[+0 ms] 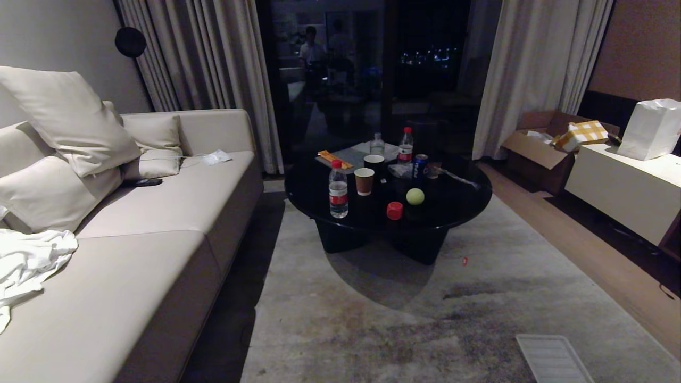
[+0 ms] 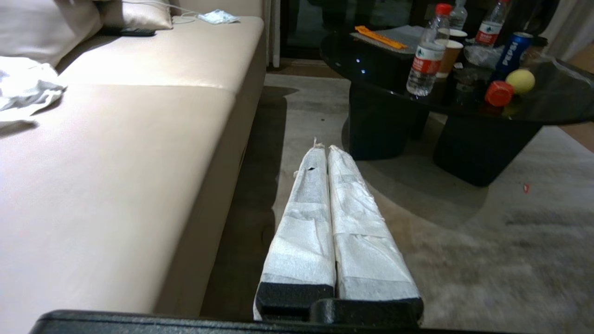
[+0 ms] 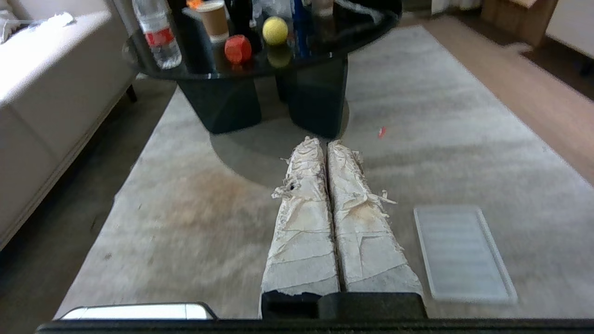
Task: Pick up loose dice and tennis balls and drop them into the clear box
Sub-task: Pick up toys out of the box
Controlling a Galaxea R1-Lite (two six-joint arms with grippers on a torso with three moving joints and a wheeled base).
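A yellow-green tennis ball (image 1: 415,196) and a red die (image 1: 395,210) sit near the front edge of a round black coffee table (image 1: 457,205). Both also show in the left wrist view, tennis ball (image 2: 520,80) and die (image 2: 499,93), and in the right wrist view, tennis ball (image 3: 274,30) and die (image 3: 238,48). My left gripper (image 2: 325,147) is shut and empty, high over the rug beside the sofa. My right gripper (image 3: 323,141) is shut and empty too, over the rug short of the table. Neither arm appears in the head view. The clear box is on the rug.
Water bottles (image 1: 338,189), paper cups (image 1: 364,181) and a Pepsi can (image 1: 420,167) crowd the table. A beige sofa (image 1: 159,213) runs along the left. On the rug lie the clear box and a small red bit (image 1: 465,260). A white cabinet (image 1: 622,191) stands at the right.
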